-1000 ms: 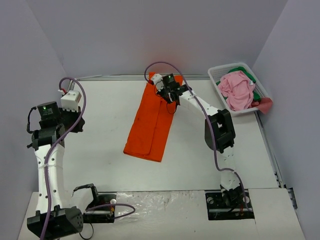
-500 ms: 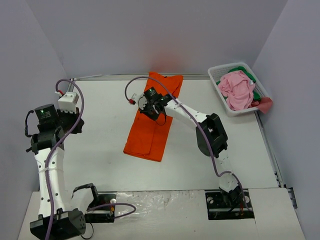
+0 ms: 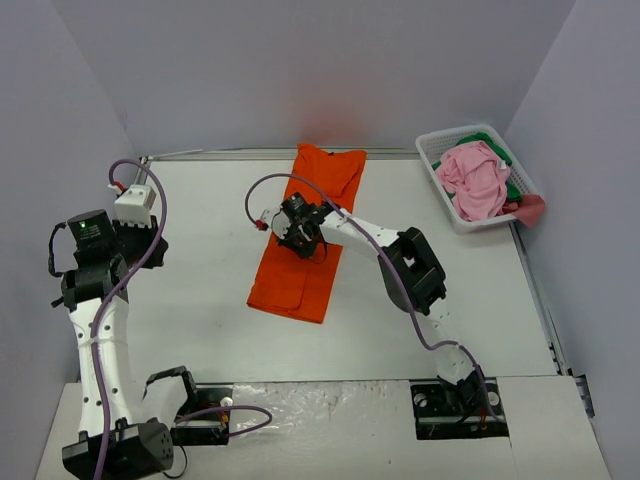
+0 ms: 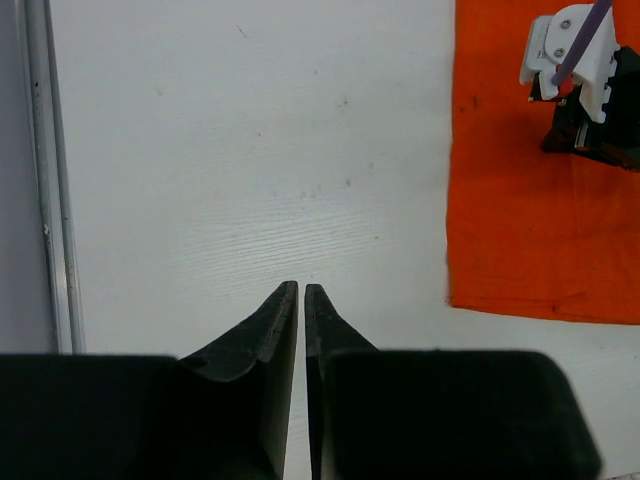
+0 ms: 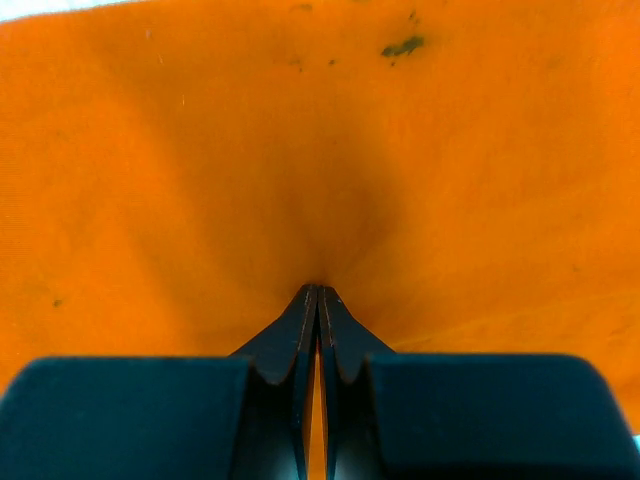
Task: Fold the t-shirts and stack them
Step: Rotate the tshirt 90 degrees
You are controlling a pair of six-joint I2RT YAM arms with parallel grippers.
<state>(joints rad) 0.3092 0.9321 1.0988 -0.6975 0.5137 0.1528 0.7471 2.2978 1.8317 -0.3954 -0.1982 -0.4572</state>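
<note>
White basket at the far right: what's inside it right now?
The white basket holds a crumpled pink t-shirt on top, a green t-shirt showing beneath it, and a reddish cloth spilling over the near corner. Anything underneath them is covered.

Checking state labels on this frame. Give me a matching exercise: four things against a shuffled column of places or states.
1 orange t-shirt
2 pink t-shirt
3 left gripper
4 right gripper

A in the white basket
B shut over bare table
C laid flat mid-table
D shut on the orange t-shirt

Pairs: 1-C, 2-A, 3-B, 4-D
</note>
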